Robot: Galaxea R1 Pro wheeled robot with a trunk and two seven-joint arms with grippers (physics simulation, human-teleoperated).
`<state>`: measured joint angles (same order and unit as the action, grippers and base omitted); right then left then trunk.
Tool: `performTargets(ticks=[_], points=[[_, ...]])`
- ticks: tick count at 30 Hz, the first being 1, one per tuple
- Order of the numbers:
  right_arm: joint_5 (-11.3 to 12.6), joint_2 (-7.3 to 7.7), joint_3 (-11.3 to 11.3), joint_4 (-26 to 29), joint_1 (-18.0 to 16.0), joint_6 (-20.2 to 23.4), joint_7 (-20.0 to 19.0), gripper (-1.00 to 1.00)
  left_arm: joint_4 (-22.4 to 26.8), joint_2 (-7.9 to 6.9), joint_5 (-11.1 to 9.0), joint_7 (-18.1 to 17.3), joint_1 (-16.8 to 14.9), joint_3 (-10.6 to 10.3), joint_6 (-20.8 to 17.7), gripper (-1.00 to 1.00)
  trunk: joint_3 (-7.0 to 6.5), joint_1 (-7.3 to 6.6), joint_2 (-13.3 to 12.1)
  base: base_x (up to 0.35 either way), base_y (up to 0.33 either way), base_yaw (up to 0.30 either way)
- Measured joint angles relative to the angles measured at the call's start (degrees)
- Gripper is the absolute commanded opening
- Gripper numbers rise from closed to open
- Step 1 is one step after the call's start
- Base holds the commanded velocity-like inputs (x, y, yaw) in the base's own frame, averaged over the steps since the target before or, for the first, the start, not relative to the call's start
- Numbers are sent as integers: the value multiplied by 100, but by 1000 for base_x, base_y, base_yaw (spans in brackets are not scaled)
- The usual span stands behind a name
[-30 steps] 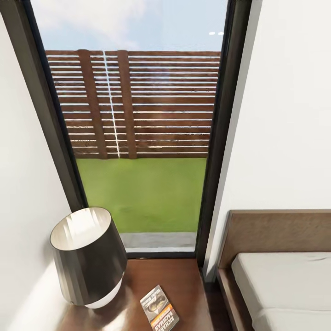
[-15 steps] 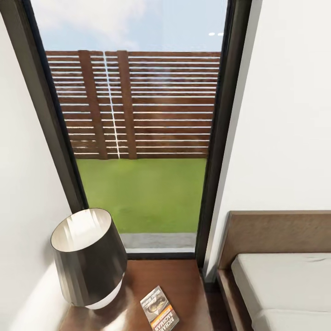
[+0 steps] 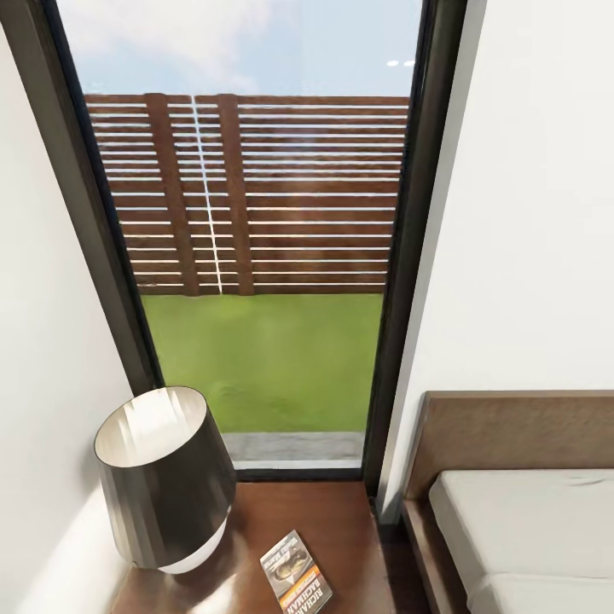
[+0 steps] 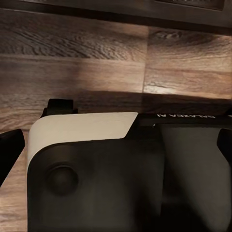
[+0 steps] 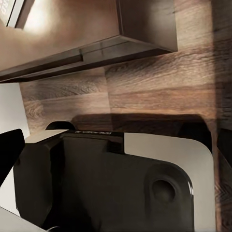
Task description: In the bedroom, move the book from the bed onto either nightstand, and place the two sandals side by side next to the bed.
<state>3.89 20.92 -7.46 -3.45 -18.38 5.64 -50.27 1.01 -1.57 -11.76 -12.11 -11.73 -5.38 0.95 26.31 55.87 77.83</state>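
The head view looks down into a corner of the bedroom; a tall dark-framed window [image 3: 247, 256] fills the far middle, with a slatted brown fence [image 3: 247, 192] and a green lawn [image 3: 264, 358] outside it under a pale blue sky; plain white walls [image 3: 529, 213] stand to either side. At the near left sits the nightstand [image 3: 333, 529], its glossy reddish-brown top catching light; on it, at the left, stands a lamp [image 3: 162, 477] with a dark shade, white inside, tilted slightly; the book [image 3: 295, 573] lies flat on the nightstand top near its front edge, to the right of the lamp and apart from it, its pale cover and orange band facing up and its near end cut off by the edge of the view. To the right, just beside the nightstand, is the bed [image 3: 512, 426]; its brown headboard stands against the far wall and its pale mattress [image 3: 529, 529] lies flat in the wooden frame.

The left wrist view shows dark and white robot bodywork [image 4: 116, 179] over a wood-plank floor [image 4: 96, 63]; whether the left claw is open or closed cannot be told. The right wrist view shows like bodywork [image 5: 111, 179] over the same kind of floor [image 5: 159, 92], with the lower edge of a dark wooden piece of furniture [image 5: 96, 43] beyond; the right claw's state cannot be told either.
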Motion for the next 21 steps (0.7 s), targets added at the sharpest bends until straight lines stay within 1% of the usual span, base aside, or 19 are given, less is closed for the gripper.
performTargets(ticks=[9, 10, 12, 13, 14, 15, 16, 17, 18, 19, 21], points=[[0, -10, 0, 0, 0, -2, 3, 100, 0, 0, -5, 0, -1, 6, -1, 100, 0, 0, 0, 0, 0, 0], [1, -22, 0, 0, 0, -4, 3, 100, 0, 3, -5, 0, -1, 6, 0, 100, 0, 0, 0, 0, 0, 0], [17, -96, -1, 0, 0, -6, 3, 100, 0, 12, -5, 0, -1, 6, 0, 100, 0, 0, 0, 0, 0, 0], [15, -193, 2, 0, 0, -6, 3, 100, 0, 14, -9, 0, 0, 6, 0, 100, 0, 0, 0, 0, 0, 0], [9, -336, 3, 0, 0, -6, 3, 100, 0, 15, -9, 0, 0, 6, 0, 100, 0, 0, 0, 0, 0, 0], [1, -564, 7, 0, 1, -6, 2, 100, -1, 16, -8, 0, 1, 8, 0, 100, 0, 0, 0, 0, 0, 0], [1, -852, 9, 0, 1, -7, 2, 100, -1, 17, -7, 0, 0, 12, 0, 100, 0, 0, 0, 0, 0, 0], [3, -1006, 3, 0, 0, -7, 2, 100, 0, 17, -6, 0, 0, 14, 0, 100, 0, 0, 0, 0, 0, 0], [5, -1076, 1, 0, 0, -7, 3, 100, 0, 17, -6, 0, 0, 14, 0, 100, 0, 0, 0, 0, 0, 0], [5, -1189, 3, 0, 0, -7, 2, 100, 0, 17, -6, 0, -1, 15, 0, 100, 0, 0, 0, 0, 0, 0], [6, -1368, -3, 0, 0, -7, 2, 100, 0, 18, -6, 0, 2, 15, 0, 100, 0, 0, 0, 0, 0, 0]])
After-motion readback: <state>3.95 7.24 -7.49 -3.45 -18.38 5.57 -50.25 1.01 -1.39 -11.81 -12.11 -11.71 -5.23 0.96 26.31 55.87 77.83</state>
